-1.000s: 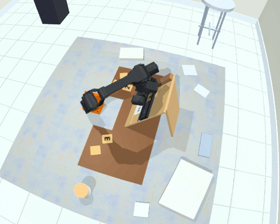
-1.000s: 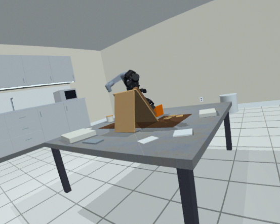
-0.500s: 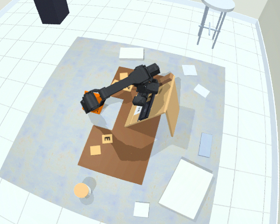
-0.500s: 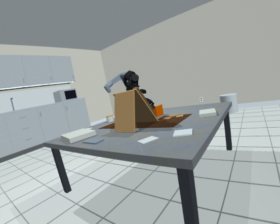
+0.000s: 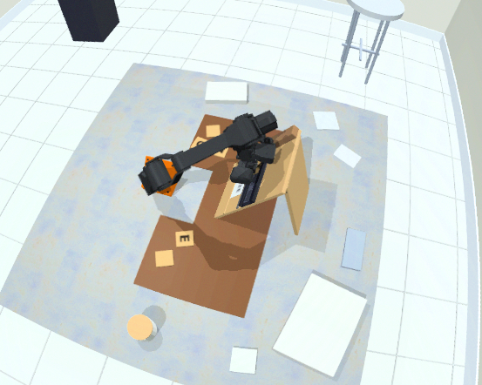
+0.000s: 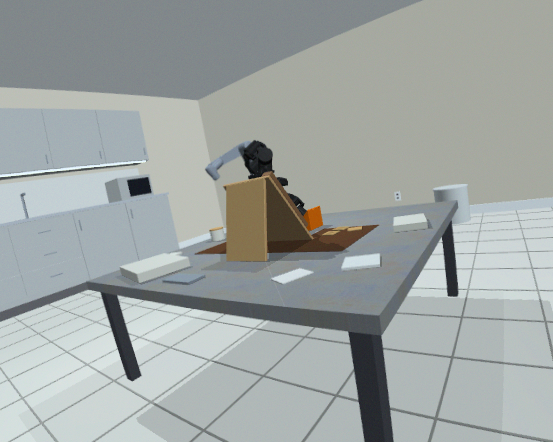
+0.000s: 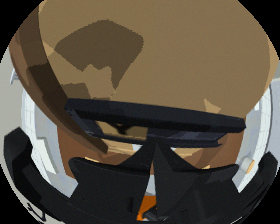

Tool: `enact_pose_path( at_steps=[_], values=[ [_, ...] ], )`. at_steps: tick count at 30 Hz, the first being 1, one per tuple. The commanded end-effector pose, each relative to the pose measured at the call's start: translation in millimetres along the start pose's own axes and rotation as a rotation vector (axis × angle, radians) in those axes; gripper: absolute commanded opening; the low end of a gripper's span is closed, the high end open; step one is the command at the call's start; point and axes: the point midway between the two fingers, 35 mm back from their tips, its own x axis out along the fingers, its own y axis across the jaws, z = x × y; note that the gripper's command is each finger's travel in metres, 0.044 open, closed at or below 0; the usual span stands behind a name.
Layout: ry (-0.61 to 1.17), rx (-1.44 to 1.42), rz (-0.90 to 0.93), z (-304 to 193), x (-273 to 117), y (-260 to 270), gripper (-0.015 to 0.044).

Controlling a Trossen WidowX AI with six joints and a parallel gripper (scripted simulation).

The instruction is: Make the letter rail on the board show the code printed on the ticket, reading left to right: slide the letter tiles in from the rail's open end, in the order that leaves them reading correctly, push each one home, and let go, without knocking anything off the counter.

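Observation:
My gripper (image 7: 153, 141) is shut and empty, its tips at the lower edge of the dark rail (image 5: 248, 194) (image 7: 191, 122) on the sloping wooden board (image 5: 275, 180) (image 7: 191, 60). One tile (image 7: 136, 131) with a partly hidden dark letter sits in the rail, just left of the fingertips in the wrist view. The ticket (image 5: 237, 189) is below the rail; its print is too small to read. A tile marked E (image 5: 184, 239) and a blank-looking tile (image 5: 164, 258) lie on the brown mat. Three more tiles lie near the arm, including a blank-looking one (image 5: 213, 130); the arm partly hides the others.
The brown mat (image 5: 220, 287) extends on both sides of the board. A round tan-topped container (image 5: 139, 327) (image 6: 216, 234) stands beyond it. A large white box (image 5: 321, 324) (image 6: 155, 267), a blue slab (image 5: 354, 249) (image 6: 184, 278) and a white box (image 5: 227, 91) (image 6: 409, 223) lie around the table.

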Motion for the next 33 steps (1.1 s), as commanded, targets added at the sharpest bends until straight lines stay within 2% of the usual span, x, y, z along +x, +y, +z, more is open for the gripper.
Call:
enact_pose_path(
  at_steps=[1,33],
  values=[
    [-0.003,-0.005,-0.003,2.3,2.1,-0.6,0.0000],
    [-0.003,-0.004,-0.003,5.5,6.5,4.1,0.0000]
  ],
)
